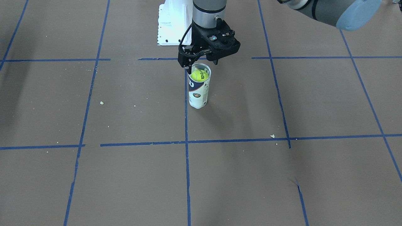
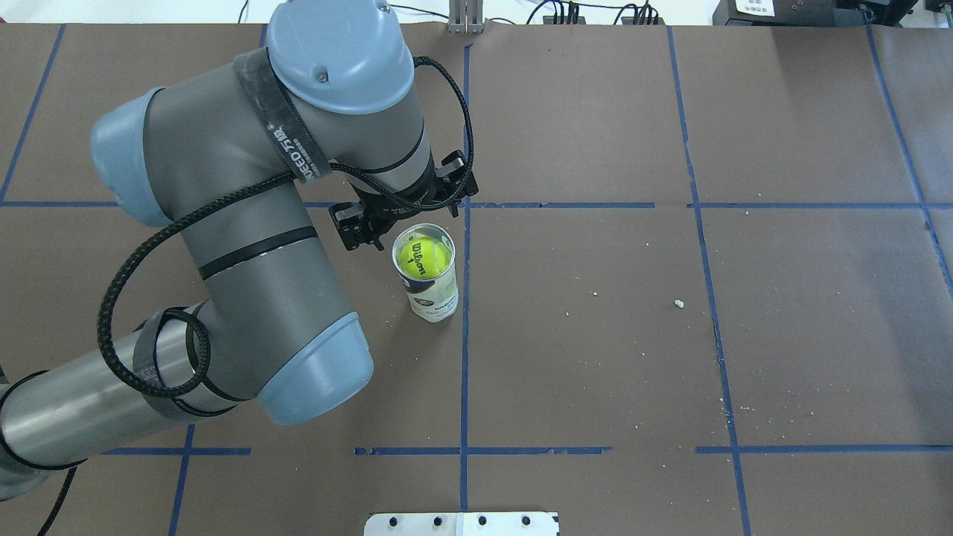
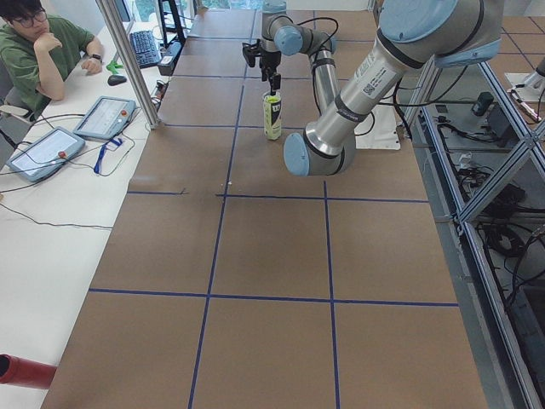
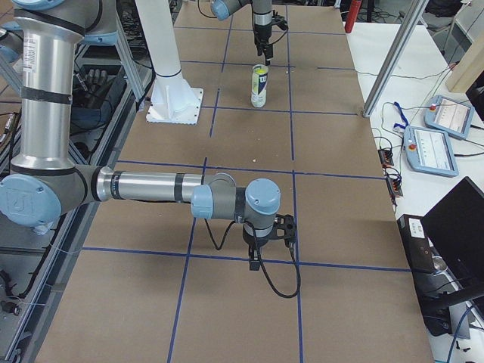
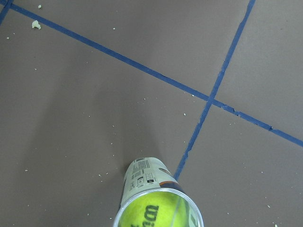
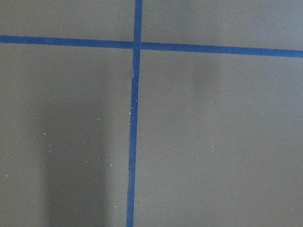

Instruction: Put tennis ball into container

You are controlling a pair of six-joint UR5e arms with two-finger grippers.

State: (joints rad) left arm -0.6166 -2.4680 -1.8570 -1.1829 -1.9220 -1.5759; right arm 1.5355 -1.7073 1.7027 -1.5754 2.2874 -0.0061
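The clear tube (image 1: 198, 92) with its white and navy label stands upright on the brown table, next to a blue tape line. The yellow-green Wilson tennis ball (image 1: 199, 75) sits inside it, just below the silvery rim, and shows from above in the overhead view as ball (image 2: 423, 257) in tube (image 2: 432, 298). My left gripper (image 1: 202, 64) hangs right over the mouth, open, its fingers apart and off the ball. The left wrist view catches the tube (image 5: 147, 182) and the ball (image 5: 156, 213) at its bottom edge. My right gripper (image 4: 257, 261) hovers low, far from the tube; it is wide open.
The white pedestal (image 1: 171, 22) stands just behind the tube. Blue tape lines cross the brown table (image 2: 670, 335), with small crumbs (image 1: 272, 136) scattered on it. An operator (image 3: 43, 51) sits beside a side desk with tablets (image 3: 104, 117).
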